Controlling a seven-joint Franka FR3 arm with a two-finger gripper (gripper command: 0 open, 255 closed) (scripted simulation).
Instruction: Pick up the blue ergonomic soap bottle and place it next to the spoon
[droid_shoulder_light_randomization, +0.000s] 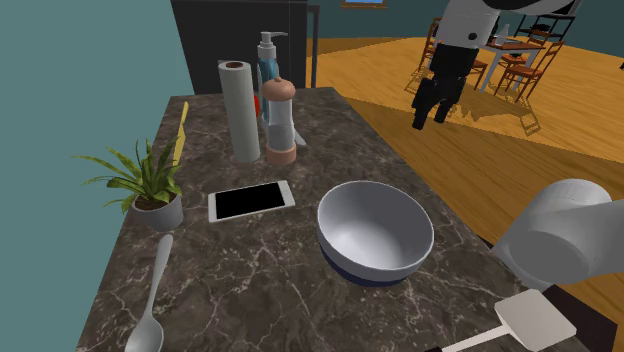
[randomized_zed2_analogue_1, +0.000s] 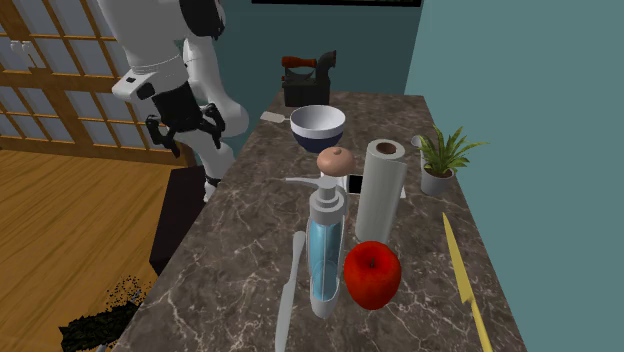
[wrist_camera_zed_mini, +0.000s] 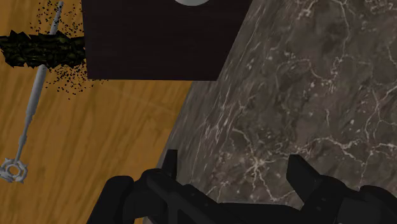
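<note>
The soap bottle (droid_shoulder_light_randomization: 268, 68), pale blue with a grey-white pump, stands upright at the counter's far end behind a brown pepper mill (droid_shoulder_light_randomization: 281, 120) and beside a paper towel roll (droid_shoulder_light_randomization: 240, 110). In the second exterior view the bottle (randomized_zed2_analogue_1: 325, 250) is near the camera, next to a red apple (randomized_zed2_analogue_1: 372, 274). A grey spoon (droid_shoulder_light_randomization: 155, 295) lies at the counter's near left corner in the shoulder view, by a potted plant (droid_shoulder_light_randomization: 150, 190). My gripper (droid_shoulder_light_randomization: 432, 108) hangs in the air off the counter's right edge, far from the bottle. Its fingers (wrist_camera_zed_mini: 170, 164) stand apart over the marble edge; the gripper (wrist_camera_zed_mini: 235, 172) is open and holds nothing.
A white and blue bowl (droid_shoulder_light_randomization: 375, 232) and a phone (droid_shoulder_light_randomization: 250, 200) lie mid-counter. A yellow knife (droid_shoulder_light_randomization: 181, 135) rests along the left edge, a grey knife (randomized_zed2_analogue_1: 287, 300) lies beside the bottle, and a white spatula (droid_shoulder_light_randomization: 535, 320) is at the near right. A dark box (wrist_camera_zed_mini: 159, 38) stands on the wooden floor.
</note>
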